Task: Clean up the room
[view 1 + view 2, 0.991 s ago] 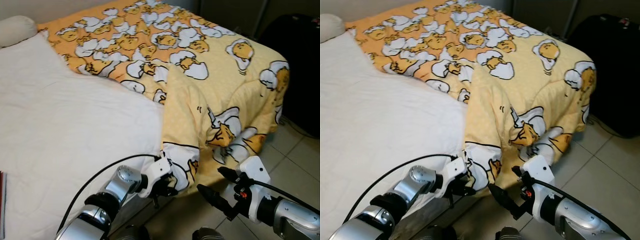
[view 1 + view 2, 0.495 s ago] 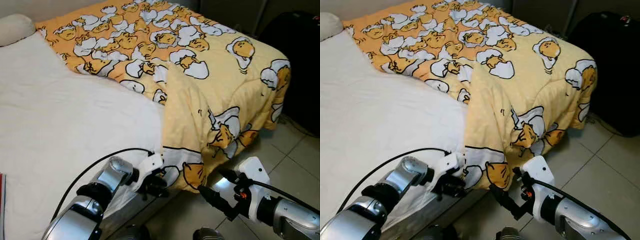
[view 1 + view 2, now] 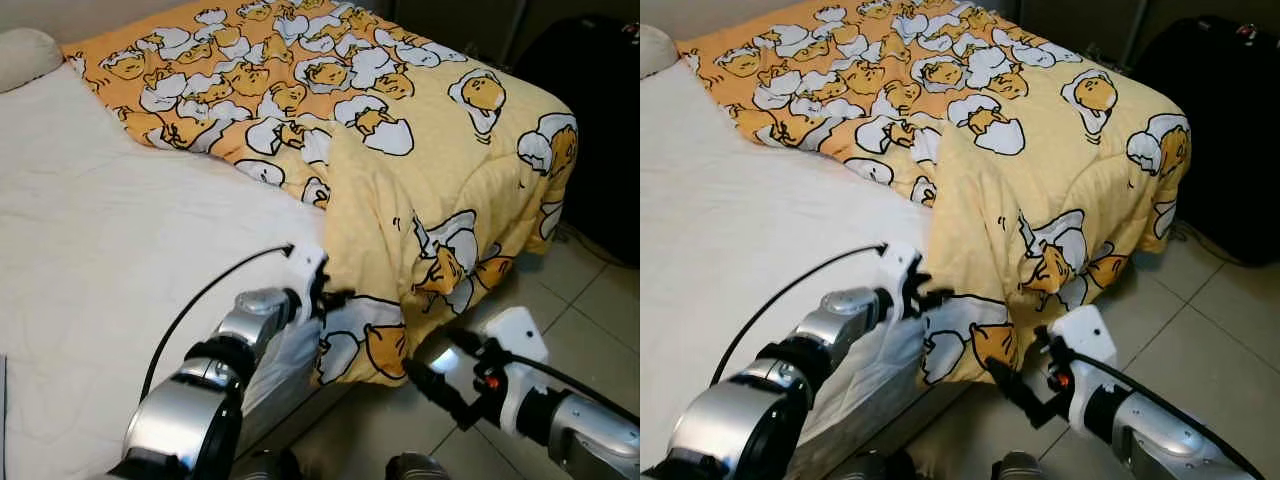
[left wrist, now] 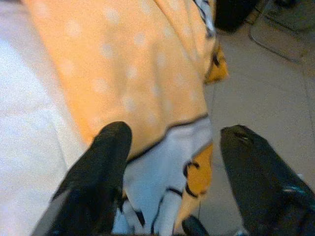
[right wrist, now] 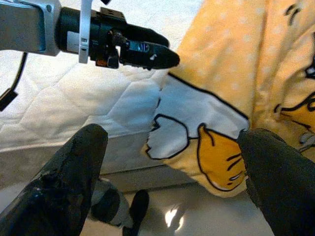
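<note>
A yellow duvet (image 3: 420,150) printed with cartoon eggs covers the foot half of the bed, and its corner (image 3: 365,335) hangs over the bed's near side. My left gripper (image 3: 338,297) is at the mattress edge right beside that corner. In the left wrist view its fingers (image 4: 101,167) stand apart, with the duvet corner (image 4: 162,172) just beyond them, so it is open. My right gripper (image 3: 440,368) is in the air beside the hanging corner, open and holding nothing.
The white quilted mattress (image 3: 110,240) lies bare on the left, with a pillow (image 3: 25,55) at the far corner. A large black object (image 3: 600,110) stands past the bed's foot on the right. Pale floor tiles (image 3: 590,300) run along the bed.
The duvet corner still hangs in about the same place. My left gripper has come up from under the corner to the mattress edge. The right gripper has barely moved.
</note>
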`<state>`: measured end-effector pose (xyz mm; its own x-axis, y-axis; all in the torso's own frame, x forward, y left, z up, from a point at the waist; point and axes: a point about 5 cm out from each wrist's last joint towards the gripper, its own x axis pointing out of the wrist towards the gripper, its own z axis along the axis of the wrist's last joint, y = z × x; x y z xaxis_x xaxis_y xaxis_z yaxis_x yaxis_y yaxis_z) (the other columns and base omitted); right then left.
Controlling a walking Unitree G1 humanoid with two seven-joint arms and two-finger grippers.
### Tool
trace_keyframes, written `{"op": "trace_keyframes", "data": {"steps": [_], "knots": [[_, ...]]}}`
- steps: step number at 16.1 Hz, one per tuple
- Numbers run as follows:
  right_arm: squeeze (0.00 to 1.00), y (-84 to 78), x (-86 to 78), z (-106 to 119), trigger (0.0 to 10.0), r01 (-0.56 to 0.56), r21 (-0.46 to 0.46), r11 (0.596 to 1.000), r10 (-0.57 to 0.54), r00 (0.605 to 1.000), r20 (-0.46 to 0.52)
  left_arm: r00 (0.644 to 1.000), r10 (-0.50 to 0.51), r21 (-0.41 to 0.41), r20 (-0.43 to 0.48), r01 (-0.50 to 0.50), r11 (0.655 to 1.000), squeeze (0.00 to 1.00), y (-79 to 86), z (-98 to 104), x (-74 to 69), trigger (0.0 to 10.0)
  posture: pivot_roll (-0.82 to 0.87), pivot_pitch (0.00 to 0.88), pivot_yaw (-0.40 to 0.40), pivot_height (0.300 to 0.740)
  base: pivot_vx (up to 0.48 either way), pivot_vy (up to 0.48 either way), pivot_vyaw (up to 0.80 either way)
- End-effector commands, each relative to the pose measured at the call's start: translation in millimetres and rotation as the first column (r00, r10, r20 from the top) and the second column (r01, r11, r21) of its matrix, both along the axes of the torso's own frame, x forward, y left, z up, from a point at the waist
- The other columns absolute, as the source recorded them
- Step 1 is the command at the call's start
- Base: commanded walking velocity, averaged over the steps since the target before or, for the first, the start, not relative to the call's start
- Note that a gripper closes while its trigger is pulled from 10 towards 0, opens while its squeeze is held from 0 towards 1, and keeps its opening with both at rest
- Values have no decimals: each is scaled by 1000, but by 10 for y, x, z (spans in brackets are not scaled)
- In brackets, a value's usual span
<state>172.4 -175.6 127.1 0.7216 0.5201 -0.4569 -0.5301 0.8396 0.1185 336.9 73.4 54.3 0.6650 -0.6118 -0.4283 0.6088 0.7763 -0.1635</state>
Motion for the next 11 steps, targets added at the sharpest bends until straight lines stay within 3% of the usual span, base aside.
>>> {"op": "trace_keyframes", "data": {"steps": [1, 4, 7, 8, 9, 10, 11], "knots": [[0, 10, 11, 65, 10000, 16, -10, 1000, -15, 999, 43, 999, 50, 3, -8, -50, 999, 1000, -19, -4, 14, 10000, -392, 162, 116, 740, 0, 0, 0], [0, 39, 6, 127, 10000, 71, 6, 997, -71, 995, 71, 980, 196, 61, -30, -194, 979, 1000, -22, -57, 23, 10000, -415, 206, 123, 740, 0, 0, 0], [0, 63, -45, 173, 10000, 103, 13, 995, -103, 991, 81, 971, 237, 101, -29, -233, 967, 1000, 13, -86, 19, 10000, -427, 273, 125, 740, 0, 0, 0], [0, 75, -53, 183, 10000, 109, 19, 994, -111, 990, 83, 966, 258, 110, -27, -253, 961, 745, 39, -93, 23, 10000, -427, 278, 124, 740, 0, 0, 0], [0, 93, -94, 198, 10000, 123, 25, 992, -124, 989, 84, 954, 300, 141, -17, -295, 945, 94, 111, -117, 23, 10000, -427, 291, 120, 740, 0, 0, 0], [0, 101, -126, 207, 10000, 130, 34, 991, -132, 988, 83, 943, 332, 144, -17, -326, 934, 4, 157, -127, 24, 10000, -428, 293, 118, 740, 0, 0, 0], [0, 107, -174, 225, 10000, 139, 46, 989, -142, 987, 79, 928, 372, 129, -28, -365, 922, 0, 208, -138, 25, 10000, -429, 291, 114, 740, 0, 0, 0]]}}
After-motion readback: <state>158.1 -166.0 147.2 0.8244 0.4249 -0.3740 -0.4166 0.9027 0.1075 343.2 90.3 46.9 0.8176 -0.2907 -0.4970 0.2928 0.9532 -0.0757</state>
